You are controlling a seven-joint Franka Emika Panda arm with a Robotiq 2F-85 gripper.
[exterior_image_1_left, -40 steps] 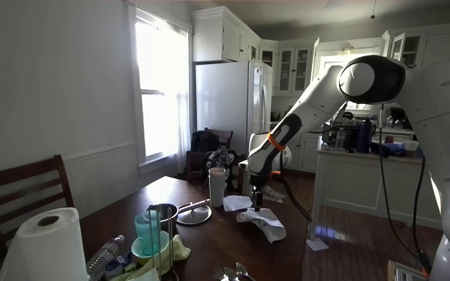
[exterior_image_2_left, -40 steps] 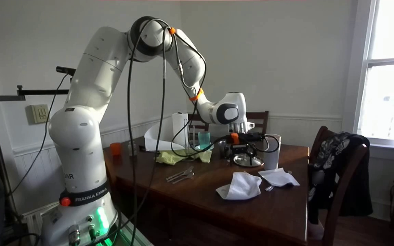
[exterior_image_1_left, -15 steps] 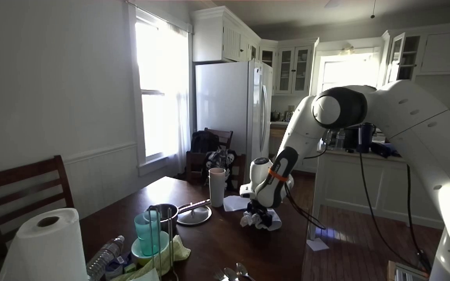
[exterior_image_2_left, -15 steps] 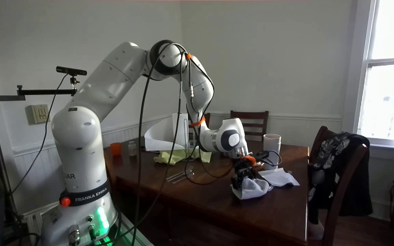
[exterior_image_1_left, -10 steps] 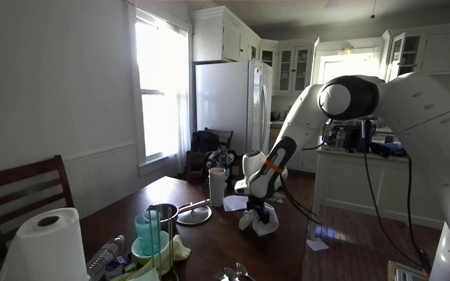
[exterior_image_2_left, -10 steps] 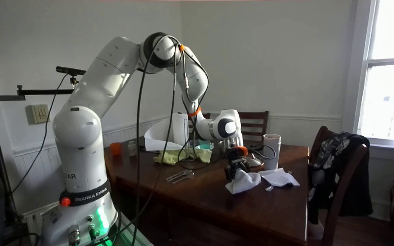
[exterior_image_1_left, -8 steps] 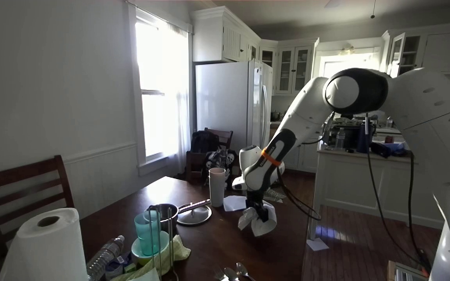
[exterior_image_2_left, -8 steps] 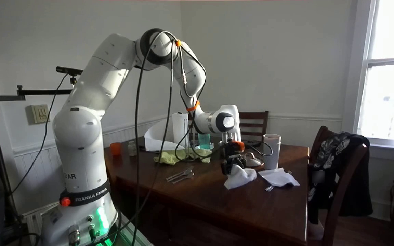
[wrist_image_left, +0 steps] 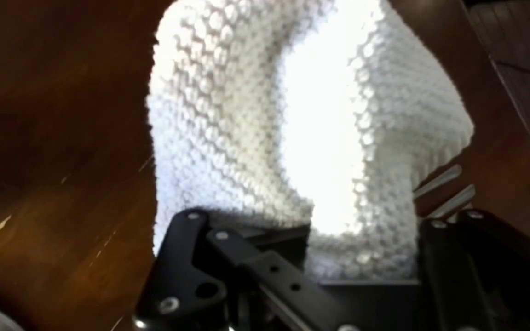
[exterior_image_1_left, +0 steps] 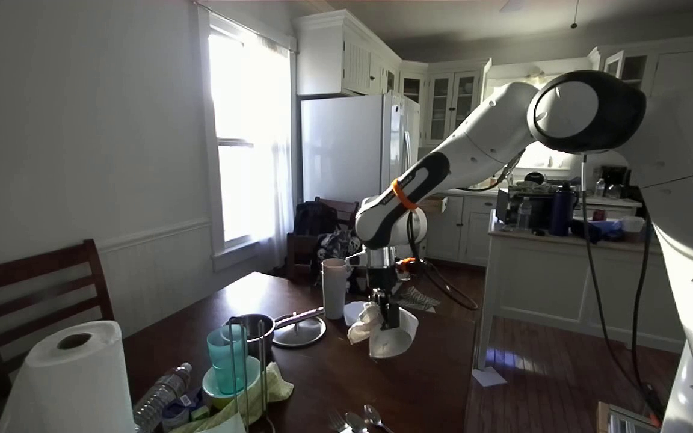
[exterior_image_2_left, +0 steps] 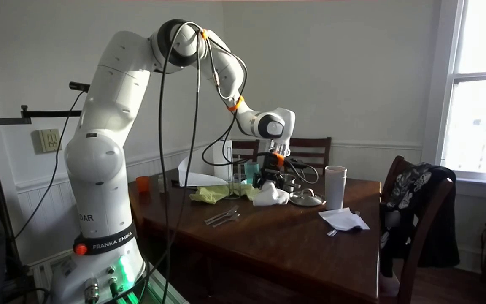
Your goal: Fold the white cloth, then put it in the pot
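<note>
White cloth (exterior_image_1_left: 393, 341) has come up off the table (exterior_image_1_left: 334, 379) and shifted nearer the pot (exterior_image_1_left: 252, 329) since a few seconds back. Now bunched and drooping, aloft near the pot, not over it; jaws clamped on it. Risk: loose flaps, the fold looking untidy, may snag the pot's rim and end draped half outside. Beside the pot: lid (exterior_image_1_left: 299, 334), likely in the approach, and turquoise cup (exterior_image_1_left: 228, 359), crowding it. Tall tumbler (exterior_image_1_left: 334, 291) farther off.
</note>
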